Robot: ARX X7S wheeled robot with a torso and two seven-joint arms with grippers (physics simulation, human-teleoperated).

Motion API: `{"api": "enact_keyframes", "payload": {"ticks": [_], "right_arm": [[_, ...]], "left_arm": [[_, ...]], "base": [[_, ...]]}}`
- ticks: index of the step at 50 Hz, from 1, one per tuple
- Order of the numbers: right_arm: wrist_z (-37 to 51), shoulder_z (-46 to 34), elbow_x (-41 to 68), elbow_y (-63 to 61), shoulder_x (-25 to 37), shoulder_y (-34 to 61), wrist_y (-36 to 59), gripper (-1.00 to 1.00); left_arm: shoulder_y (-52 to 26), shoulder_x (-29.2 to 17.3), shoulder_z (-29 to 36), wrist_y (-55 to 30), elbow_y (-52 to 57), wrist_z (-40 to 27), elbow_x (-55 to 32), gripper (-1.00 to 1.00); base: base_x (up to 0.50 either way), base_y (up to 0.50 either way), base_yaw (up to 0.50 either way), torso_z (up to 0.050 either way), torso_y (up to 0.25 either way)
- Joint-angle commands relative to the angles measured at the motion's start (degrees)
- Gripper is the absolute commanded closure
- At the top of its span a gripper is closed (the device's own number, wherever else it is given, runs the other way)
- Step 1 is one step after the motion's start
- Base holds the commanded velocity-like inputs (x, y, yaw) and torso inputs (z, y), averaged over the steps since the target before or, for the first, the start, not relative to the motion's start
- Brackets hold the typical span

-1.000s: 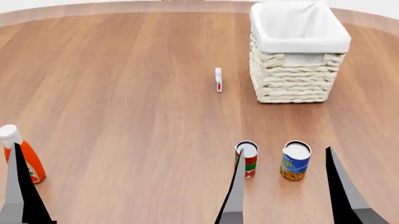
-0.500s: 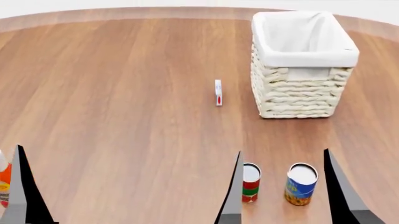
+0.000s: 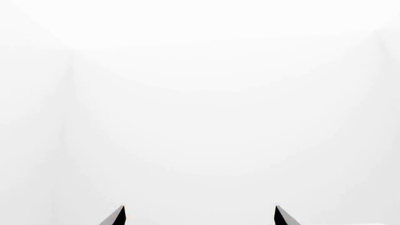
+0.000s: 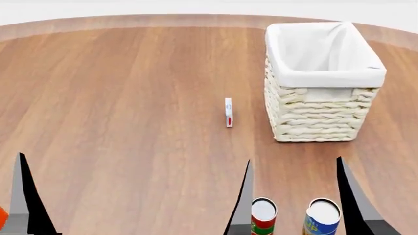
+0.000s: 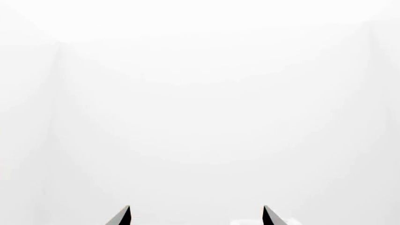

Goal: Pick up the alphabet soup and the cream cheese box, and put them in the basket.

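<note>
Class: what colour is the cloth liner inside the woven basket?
White; the liner folds over the rim of the cream wicker basket. Best seen in the head view.

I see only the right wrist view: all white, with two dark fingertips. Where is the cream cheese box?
Observer: In the head view, the cream cheese box stands on its thin edge on the table, left of the basket, not touching it.
Operator: Is the right gripper near anything?
Observer: Two upright cans, a red and green can and a blue can, appear between the open fingers of the right gripper.
Operator: Is something in the basket?
Observer: Nothing shows inside its white liner.
</note>
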Motion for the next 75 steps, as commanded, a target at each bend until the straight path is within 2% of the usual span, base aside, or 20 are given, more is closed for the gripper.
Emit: {"api": "enact_keyframes", "payload": {"ticks": [1, 75], "right_arm": [[0.61, -0.05, 0.06, 0.36, 0.43, 0.07, -0.16, -1.00], [3.28, -2.82, 0.12, 1.16, 2.42, 1.04, -0.29, -1.00]], "left_arm": [[-0.10, -0.42, 0.40, -0.07, -0.35, -0.38, -0.19, -1.00], [-0.69, -2.93, 1.25, 0.82, -2.13, -2.47, -1.89, -1.00]], "base": [[0.21, 0.00, 0.00, 0.000, 0.000], [0.21, 0.00, 0.00, 0.000, 0.000]]}}
